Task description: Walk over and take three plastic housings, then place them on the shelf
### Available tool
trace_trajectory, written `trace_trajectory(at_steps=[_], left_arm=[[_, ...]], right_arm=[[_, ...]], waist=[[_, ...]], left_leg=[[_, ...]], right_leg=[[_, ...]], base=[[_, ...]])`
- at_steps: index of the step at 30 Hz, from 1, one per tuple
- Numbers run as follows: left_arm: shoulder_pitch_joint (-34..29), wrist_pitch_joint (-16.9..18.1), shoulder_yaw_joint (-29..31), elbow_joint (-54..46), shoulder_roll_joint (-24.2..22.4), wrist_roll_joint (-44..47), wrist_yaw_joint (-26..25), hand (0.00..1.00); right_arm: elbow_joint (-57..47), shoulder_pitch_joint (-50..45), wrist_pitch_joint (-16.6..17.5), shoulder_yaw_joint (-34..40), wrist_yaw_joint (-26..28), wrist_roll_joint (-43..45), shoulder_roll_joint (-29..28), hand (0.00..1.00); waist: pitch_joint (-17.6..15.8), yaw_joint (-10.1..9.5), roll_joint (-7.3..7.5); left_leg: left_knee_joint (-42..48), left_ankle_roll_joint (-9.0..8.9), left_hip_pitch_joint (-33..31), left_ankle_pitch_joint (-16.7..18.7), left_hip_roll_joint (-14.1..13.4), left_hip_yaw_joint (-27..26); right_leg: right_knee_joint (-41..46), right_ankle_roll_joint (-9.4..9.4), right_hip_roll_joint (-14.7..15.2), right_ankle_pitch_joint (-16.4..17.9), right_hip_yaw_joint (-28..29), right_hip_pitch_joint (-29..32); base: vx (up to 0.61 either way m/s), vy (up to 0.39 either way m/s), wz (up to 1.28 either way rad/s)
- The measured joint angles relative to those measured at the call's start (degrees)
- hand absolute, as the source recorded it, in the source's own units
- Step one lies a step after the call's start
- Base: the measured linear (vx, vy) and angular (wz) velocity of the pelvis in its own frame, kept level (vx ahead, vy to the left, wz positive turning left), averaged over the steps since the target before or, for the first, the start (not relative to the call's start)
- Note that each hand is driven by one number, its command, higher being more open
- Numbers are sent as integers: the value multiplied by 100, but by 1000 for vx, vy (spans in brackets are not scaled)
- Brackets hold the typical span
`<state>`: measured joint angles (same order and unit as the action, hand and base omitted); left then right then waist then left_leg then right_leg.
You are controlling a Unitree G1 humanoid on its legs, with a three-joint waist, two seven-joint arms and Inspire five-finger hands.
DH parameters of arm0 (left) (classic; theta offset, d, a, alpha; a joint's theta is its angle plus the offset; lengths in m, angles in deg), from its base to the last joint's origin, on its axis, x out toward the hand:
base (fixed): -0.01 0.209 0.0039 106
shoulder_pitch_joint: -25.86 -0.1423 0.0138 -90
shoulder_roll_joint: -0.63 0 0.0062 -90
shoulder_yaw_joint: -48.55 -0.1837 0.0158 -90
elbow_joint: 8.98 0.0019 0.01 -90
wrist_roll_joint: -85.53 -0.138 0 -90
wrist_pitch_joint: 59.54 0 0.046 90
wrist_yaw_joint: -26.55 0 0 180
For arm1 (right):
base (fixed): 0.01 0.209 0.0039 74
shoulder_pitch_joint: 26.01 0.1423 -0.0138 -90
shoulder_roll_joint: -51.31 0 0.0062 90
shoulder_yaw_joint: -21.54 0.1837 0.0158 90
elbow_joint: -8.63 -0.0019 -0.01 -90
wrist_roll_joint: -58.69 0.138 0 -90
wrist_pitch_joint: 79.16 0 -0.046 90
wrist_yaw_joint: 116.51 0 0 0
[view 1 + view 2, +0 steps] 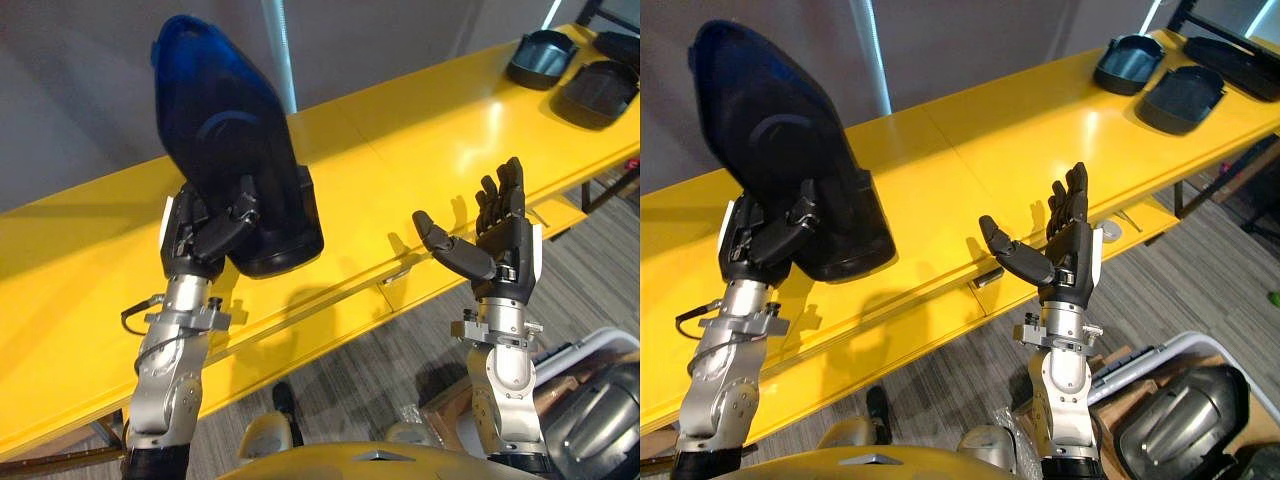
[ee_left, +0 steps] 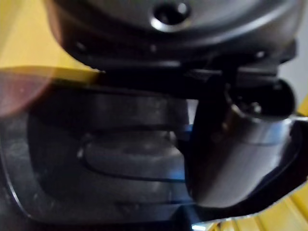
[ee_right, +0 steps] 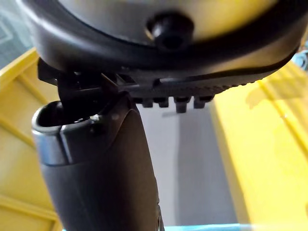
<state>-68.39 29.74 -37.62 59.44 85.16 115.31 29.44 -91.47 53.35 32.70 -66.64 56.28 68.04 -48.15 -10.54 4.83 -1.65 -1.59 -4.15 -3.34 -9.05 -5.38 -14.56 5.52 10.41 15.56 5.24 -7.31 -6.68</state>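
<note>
The left hand (image 1: 205, 232) is clamped on a dark plastic housing (image 1: 235, 140), with its thumb across the lower front face and its fingers behind the base. The left wrist view shows the thumb pressed against the shell. The housing stands nearly upright above the hand, its narrow end leaning toward 11 o'clock, lifted clear of the yellow table (image 1: 400, 130) behind it.

At 3 o'clock from that hand, well apart, the right hand (image 1: 503, 245) is raised and relaxed. Its fingers are straight and point to 12 o'clock, its thumb stretches toward 9 o'clock, and it holds nothing.

At about 1 o'clock from the right hand, a second housing (image 1: 542, 58) and a third housing (image 1: 598, 92) lie hollow side up on the table's far end, near each other. A further dark shape (image 1: 1240, 68) beyond them is cut by the frame edge and is probably another one.

At 5 o'clock from the right hand, on the grey carpet (image 1: 1230, 270), a white-rimmed bin (image 1: 1145, 360) holds a silver-grey shell (image 1: 1190, 420).
</note>
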Motion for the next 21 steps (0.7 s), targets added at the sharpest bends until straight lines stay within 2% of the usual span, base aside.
trace_trajectory(at_steps=[2,5,11,16,21], left_arm=[[502,-221,-135,401,125,218,-196,0],[1073,-419,-139,1151,197,715,-554,0],[1846,-471,-55,2663,837,1118,-1250,0],[2480,-518,107,3407,864,1261,-1525,0],[2729,-539,95,3624,862,1262,-1565,0]], right_arm=[[1,-54,-121,58,23,15,17,100],[0,-142,-186,83,62,33,32,100],[1,-226,-206,-34,228,67,129,100],[2,-228,-315,-307,532,119,294,100],[2,-201,-398,-490,667,282,340,100]], waist=[[39,50,-71],[46,213,-111],[45,339,-133],[45,362,-133],[26,453,-165]], left_leg=[[-337,-70,136,-189,-44,-75],[-354,-114,197,-231,-167,-145],[-334,-159,176,-300,-334,-315],[-332,-117,149,-348,-330,-363],[-330,-102,46,-369,-327,-358]], right_leg=[[-70,-19,-74,29,-10,58],[-23,-105,-167,110,48,103],[142,-79,-315,82,354,415],[150,-24,-318,26,450,476],[187,-23,-318,27,465,587]], base=[[-96,-33,-23],[-132,-43,-22],[-57,-24,-24],[0,-6,-6],[0,0,0]])
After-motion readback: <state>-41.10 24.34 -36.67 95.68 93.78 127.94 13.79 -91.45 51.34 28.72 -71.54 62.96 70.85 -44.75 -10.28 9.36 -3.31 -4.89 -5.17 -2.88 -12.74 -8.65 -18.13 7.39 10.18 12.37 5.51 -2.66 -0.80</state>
